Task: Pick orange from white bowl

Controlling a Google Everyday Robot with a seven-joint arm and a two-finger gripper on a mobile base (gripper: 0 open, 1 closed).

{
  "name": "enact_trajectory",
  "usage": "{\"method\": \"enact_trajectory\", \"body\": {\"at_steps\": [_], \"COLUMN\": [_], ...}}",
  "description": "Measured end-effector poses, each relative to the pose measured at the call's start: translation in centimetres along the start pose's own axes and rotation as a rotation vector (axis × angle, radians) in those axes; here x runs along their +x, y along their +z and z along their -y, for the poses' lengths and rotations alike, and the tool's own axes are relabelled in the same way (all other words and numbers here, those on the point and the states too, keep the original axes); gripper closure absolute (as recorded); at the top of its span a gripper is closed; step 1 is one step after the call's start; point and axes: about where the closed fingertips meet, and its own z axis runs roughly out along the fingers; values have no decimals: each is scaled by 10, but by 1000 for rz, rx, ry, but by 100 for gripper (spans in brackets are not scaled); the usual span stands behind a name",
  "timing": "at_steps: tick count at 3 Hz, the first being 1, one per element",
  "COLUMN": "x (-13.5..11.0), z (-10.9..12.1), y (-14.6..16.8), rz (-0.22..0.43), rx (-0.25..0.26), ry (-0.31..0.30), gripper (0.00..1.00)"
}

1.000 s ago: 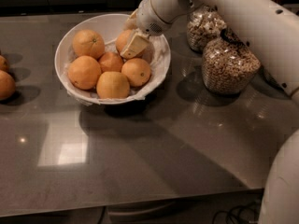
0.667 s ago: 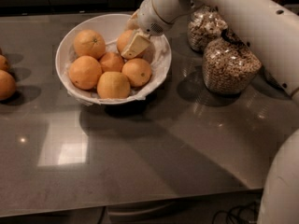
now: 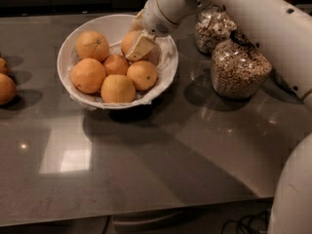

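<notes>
The white bowl stands on the grey counter at the back left, lined with white paper and holding several oranges. The orange lies at the bowl's back right, partly covered by the gripper. My gripper reaches down from the white arm at the upper right and rests right against this orange, on its right side. The far side of the orange and of the gripper is hidden.
Other oranges fill the bowl, among them one with a stem dot and a paler one. Two glass jars of grains stand right of the bowl. Two loose oranges lie at the left edge.
</notes>
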Motion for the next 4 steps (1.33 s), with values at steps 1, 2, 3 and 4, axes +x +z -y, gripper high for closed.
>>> {"method": "enact_trajectory", "body": {"at_steps": [1, 2, 3, 4], "x": [0, -13, -56, -100], "z": [0, -3, -9, -18], "y": [0, -1, -12, -31], "rz": [0, 18, 78, 118], "rx": [0, -13, -26, -4], "ry": [0, -19, -100, -199], "gripper": [100, 100, 100, 100]}}
